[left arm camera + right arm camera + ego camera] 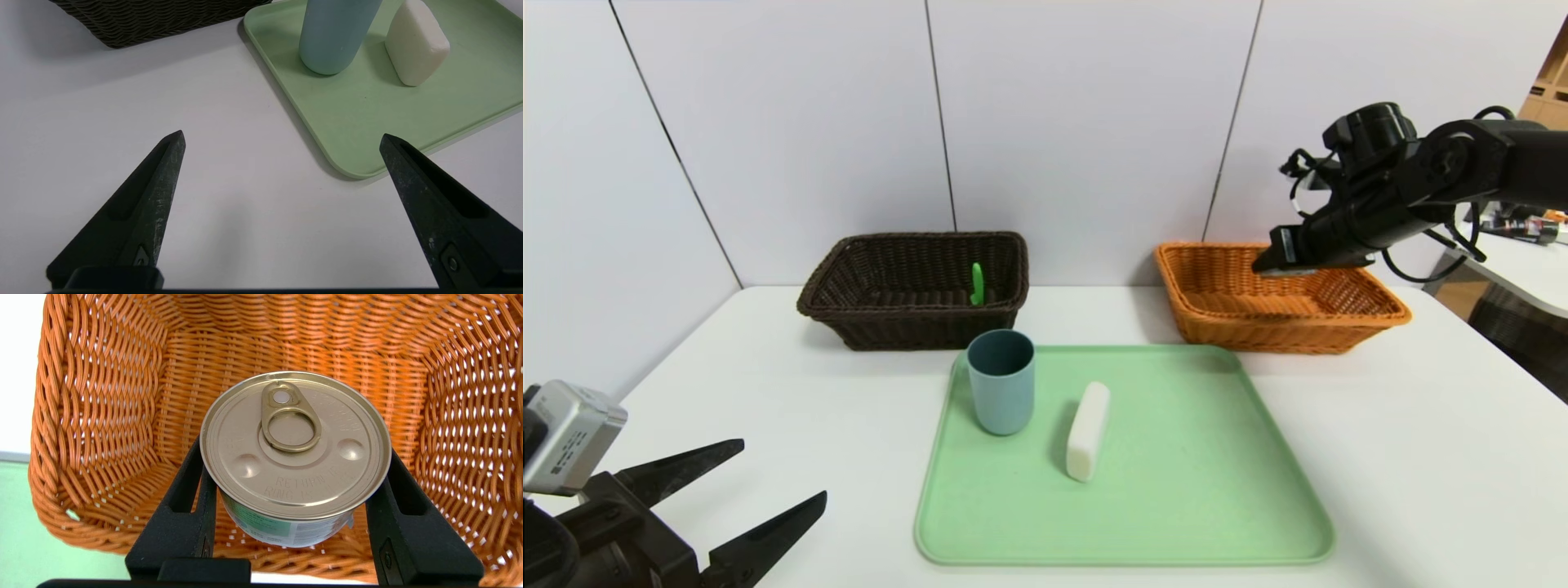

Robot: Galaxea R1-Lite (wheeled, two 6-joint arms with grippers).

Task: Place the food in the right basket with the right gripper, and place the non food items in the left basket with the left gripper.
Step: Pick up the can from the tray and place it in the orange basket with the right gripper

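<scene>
Holding tin can (294, 457) over orange basket (102, 416).

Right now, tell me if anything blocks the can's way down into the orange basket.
Nothing visible does. The right claw holds the can above the orange basket, and the woven floor under it shows bare. The tray and left claw lie well clear.

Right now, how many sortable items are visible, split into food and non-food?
Food: 1, the round gold-lidded tin can held in the right claw.
Non-food: 3, the blue-grey plastic cup, white soap bar, small green item in the dark basket.
Total: 4
</scene>
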